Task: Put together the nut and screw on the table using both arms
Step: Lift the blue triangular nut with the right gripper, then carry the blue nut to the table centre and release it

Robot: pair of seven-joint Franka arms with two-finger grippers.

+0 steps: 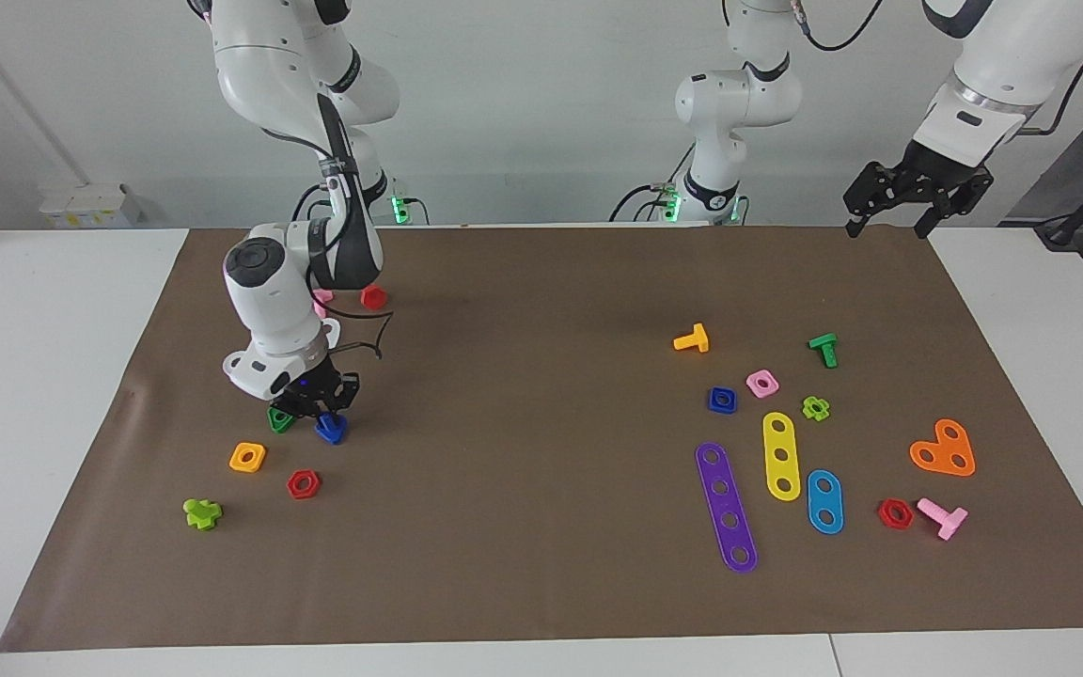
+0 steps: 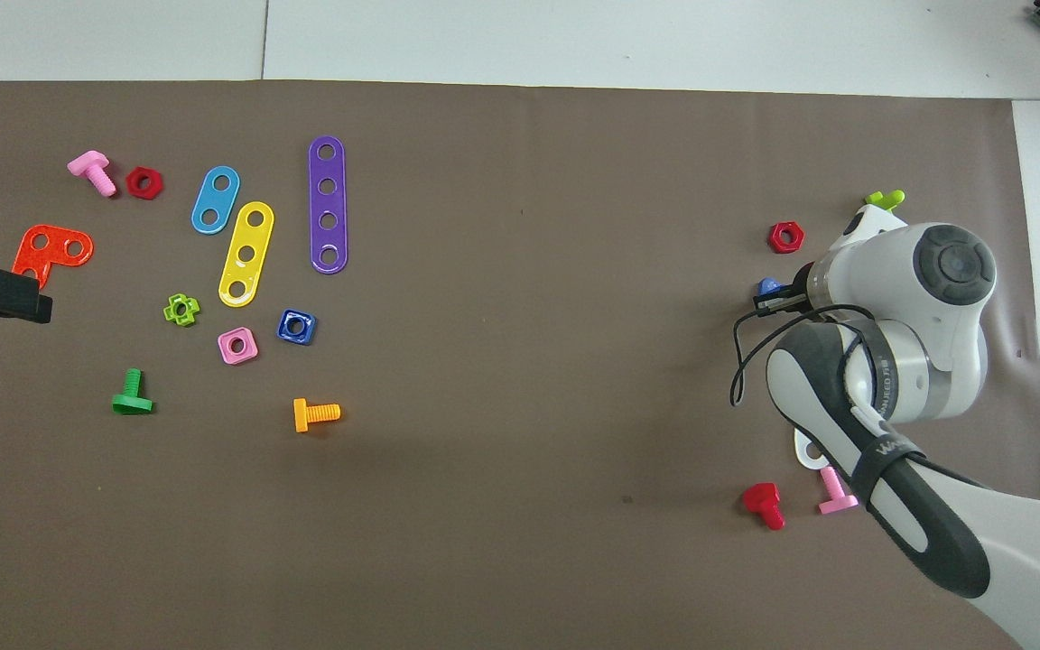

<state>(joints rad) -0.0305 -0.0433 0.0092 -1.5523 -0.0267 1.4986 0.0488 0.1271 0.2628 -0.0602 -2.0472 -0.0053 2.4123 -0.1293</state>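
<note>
The dark blue screw (image 1: pixel 331 429) is held in my right gripper toward the right arm's end of the table; it also shows in the overhead view (image 2: pixel 767 287). My right gripper (image 1: pixel 320 406) is down low, closed on the screw. The dark blue nut (image 1: pixel 722 400) lies flat toward the left arm's end, beside a pink square nut (image 1: pixel 761 383); the blue nut also shows in the overhead view (image 2: pixel 296 326). My left gripper (image 1: pixel 889 224) waits open and empty, raised above the mat's corner near its own base.
A green triangular nut (image 1: pixel 280 419), an orange-yellow nut (image 1: pixel 247 457), a red hex nut (image 1: pixel 303 484) and a lime piece (image 1: pixel 202 512) lie around the right gripper. Purple (image 1: pixel 726 506), yellow (image 1: pixel 781 455) and blue (image 1: pixel 824 501) strips, an orange bolt (image 1: pixel 692 339) and a green bolt (image 1: pixel 824 349) lie near the blue nut.
</note>
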